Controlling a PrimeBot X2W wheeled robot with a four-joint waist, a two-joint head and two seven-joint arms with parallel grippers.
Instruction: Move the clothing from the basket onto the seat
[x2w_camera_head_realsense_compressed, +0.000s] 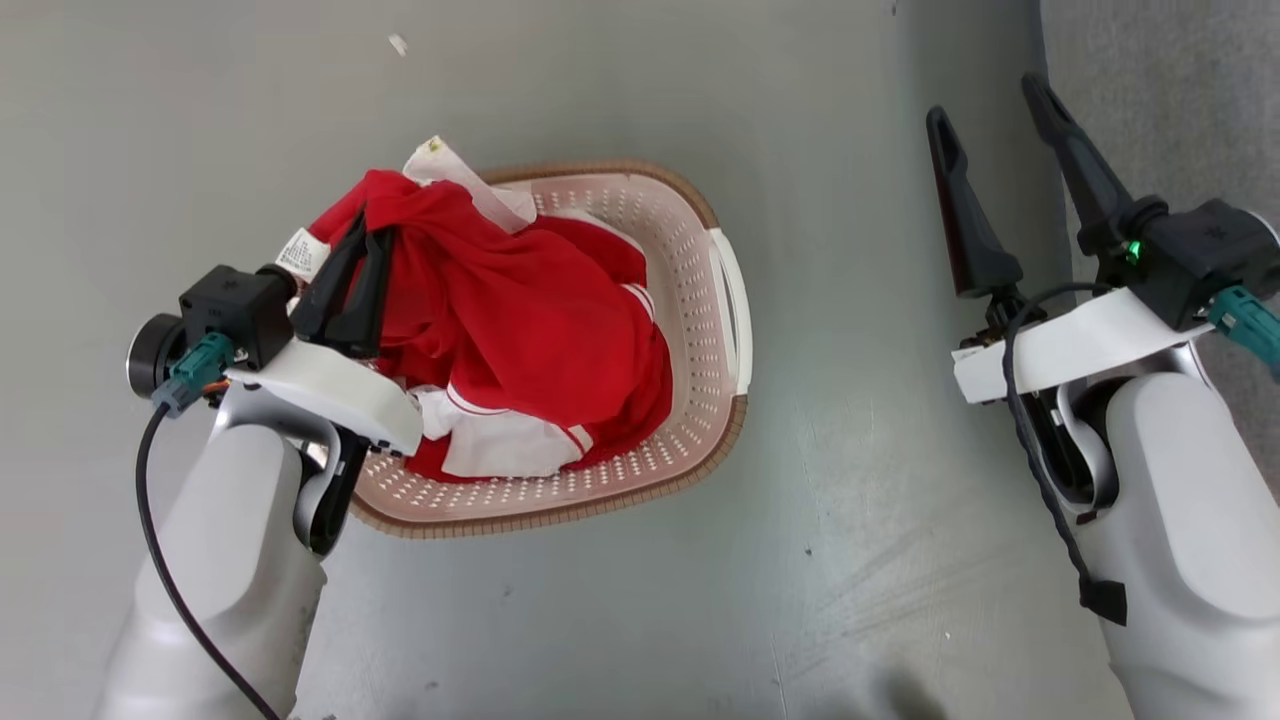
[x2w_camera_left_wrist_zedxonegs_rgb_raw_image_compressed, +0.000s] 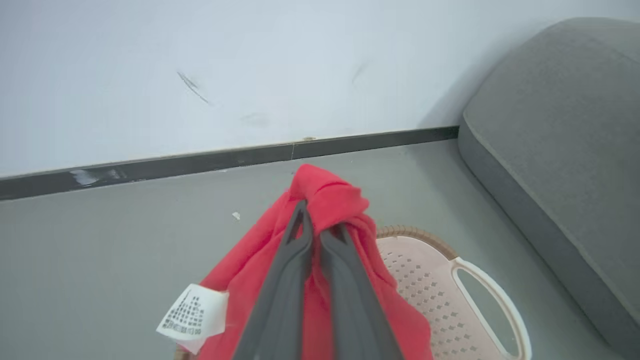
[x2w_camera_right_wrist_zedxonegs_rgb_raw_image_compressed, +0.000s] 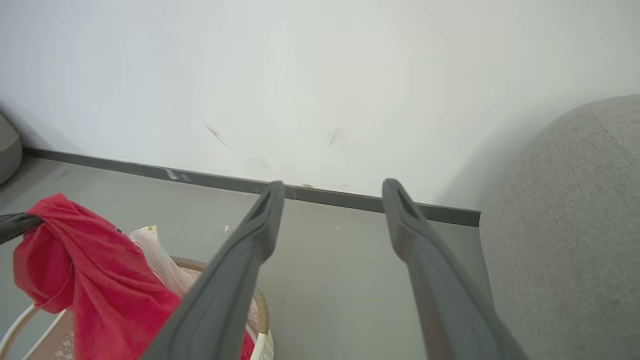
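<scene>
Red clothing (x2w_camera_head_realsense_compressed: 530, 330) with white trim fills the cream basket (x2w_camera_head_realsense_compressed: 700, 300) on the grey floor. My left gripper (x2w_camera_head_realsense_compressed: 365, 235) is shut on a bunched fold of the clothing (x2w_camera_left_wrist_zedxonegs_rgb_raw_image_compressed: 325, 197), lifted above the basket's left rim; a white care label (x2w_camera_left_wrist_zedxonegs_rgb_raw_image_compressed: 192, 315) dangles beside the fingers. The raised red fold (x2w_camera_right_wrist_zedxonegs_rgb_raw_image_compressed: 75, 260) also shows at the left of the right wrist view. My right gripper (x2w_camera_head_realsense_compressed: 995, 105) stands open and empty over bare floor, right of the basket. The grey seat (x2w_camera_left_wrist_zedxonegs_rgb_raw_image_compressed: 565, 165) lies to the right, its edge (x2w_camera_head_realsense_compressed: 1160, 110) beside the right gripper.
A white wall (x2w_camera_left_wrist_zedxonegs_rgb_raw_image_compressed: 250, 75) with a dark baseboard (x2w_camera_left_wrist_zedxonegs_rgb_raw_image_compressed: 200, 162) runs behind the basket. A small white scrap (x2w_camera_head_realsense_compressed: 398, 44) lies on the floor beyond the basket. Bare floor (x2w_camera_head_realsense_compressed: 850, 400) separates basket and seat.
</scene>
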